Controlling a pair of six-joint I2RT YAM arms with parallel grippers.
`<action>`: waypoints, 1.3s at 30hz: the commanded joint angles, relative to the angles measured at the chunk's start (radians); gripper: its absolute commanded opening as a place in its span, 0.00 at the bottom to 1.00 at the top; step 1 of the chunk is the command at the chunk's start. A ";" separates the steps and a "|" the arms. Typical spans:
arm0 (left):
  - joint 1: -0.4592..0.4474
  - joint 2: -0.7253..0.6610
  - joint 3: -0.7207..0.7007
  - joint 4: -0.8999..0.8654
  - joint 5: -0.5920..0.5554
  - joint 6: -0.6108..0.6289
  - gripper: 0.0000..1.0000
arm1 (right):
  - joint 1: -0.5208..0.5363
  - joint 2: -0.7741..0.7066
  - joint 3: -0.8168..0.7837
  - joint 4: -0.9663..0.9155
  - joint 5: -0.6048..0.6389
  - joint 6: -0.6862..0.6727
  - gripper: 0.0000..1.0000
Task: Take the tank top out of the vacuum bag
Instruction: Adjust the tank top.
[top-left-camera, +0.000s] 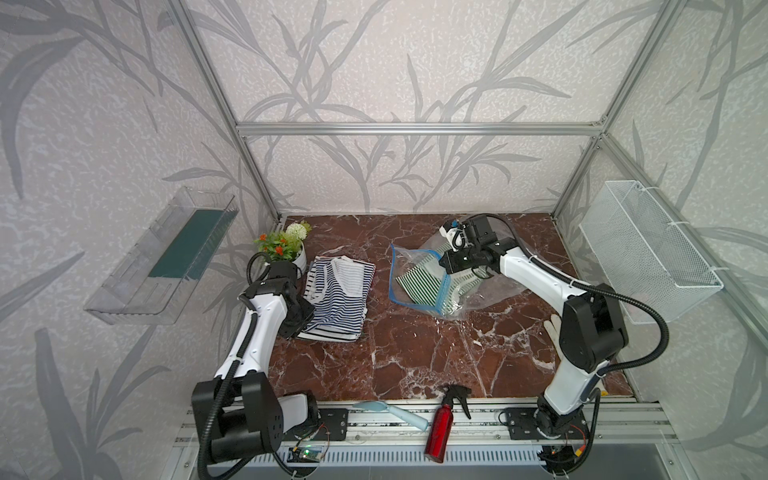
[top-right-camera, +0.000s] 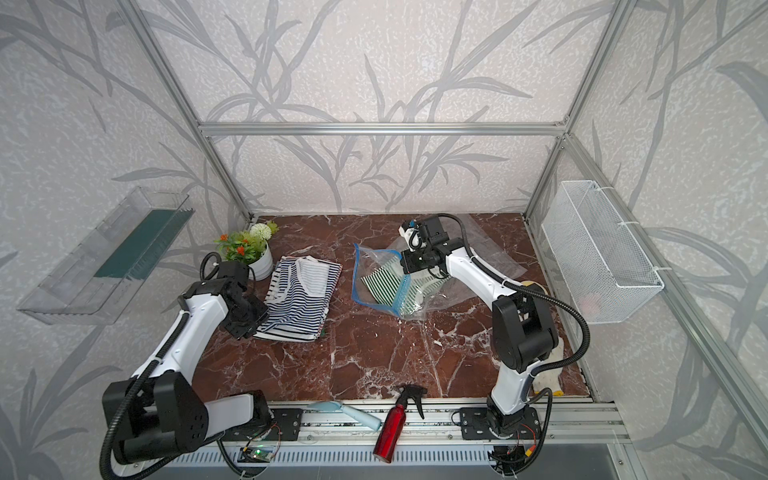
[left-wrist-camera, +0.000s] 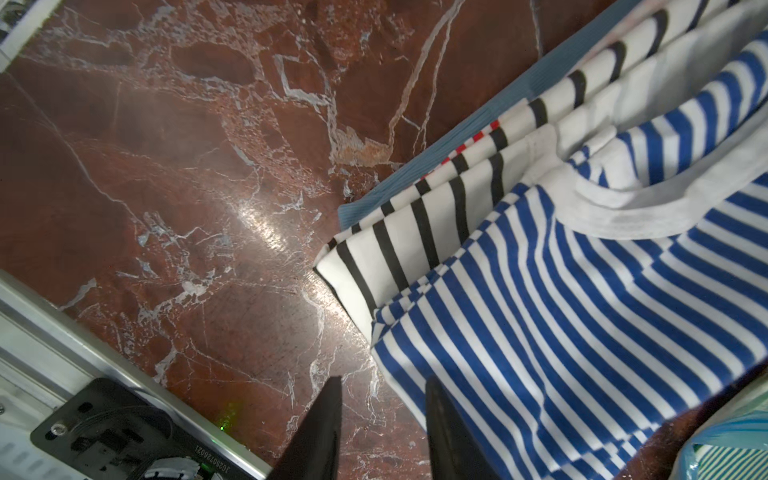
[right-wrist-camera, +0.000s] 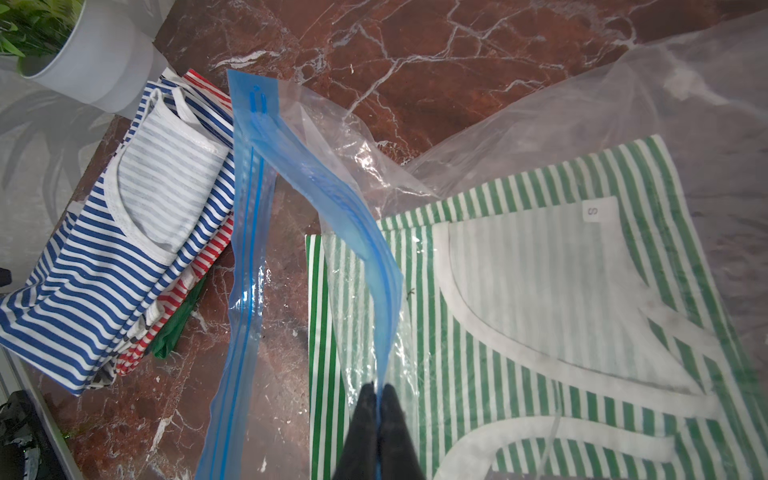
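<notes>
Obs.: the vacuum bag (top-left-camera: 409, 264) lies right of centre in both top views, on the red marble counter (top-left-camera: 415, 357), with its mouth turned toward the middle of the frame. The blue zip strip (right-wrist-camera: 349, 208) is parted: one lip lies flat on the counter, the other is lifted. The right hand (right-wrist-camera: 380, 392) is clamped on the lifted lip, its jaws pressed together with only the strip between them.

The tank top (right-wrist-camera: 540, 299) has green and white stripes and white trim. It lies flat inside the bag and shows through the clear film, one edge close to the open mouth. The right hand is not on it.

The left hand (left-wrist-camera: 383, 384) is low over the counter at the near corner of a pile of striped tops (top-left-camera: 336, 299), which sits left of centre in both top views. Its jaws stand partway apart, bare counter shows between them, and nothing is held. One finger (left-wrist-camera: 440, 415) is just beside the blue-striped hem; I cannot tell whether it touches.

In the pile, the blue-striped top is uppermost, with black- and red-striped layers under it. A potted plant (top-left-camera: 286, 249) stands just behind the pile. A red spray bottle (top-left-camera: 440, 428) lies on the rail at bottom centre of the frame
</notes>
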 joint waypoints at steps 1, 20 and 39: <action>0.006 0.016 -0.037 0.017 0.030 0.049 0.37 | -0.005 0.008 0.024 -0.021 -0.007 -0.001 0.00; 0.005 0.127 -0.005 0.075 0.012 0.140 0.35 | -0.004 0.012 0.026 -0.023 -0.013 -0.001 0.00; -0.017 0.125 0.009 0.053 -0.073 0.120 0.00 | -0.004 0.023 0.029 -0.020 -0.018 -0.001 0.00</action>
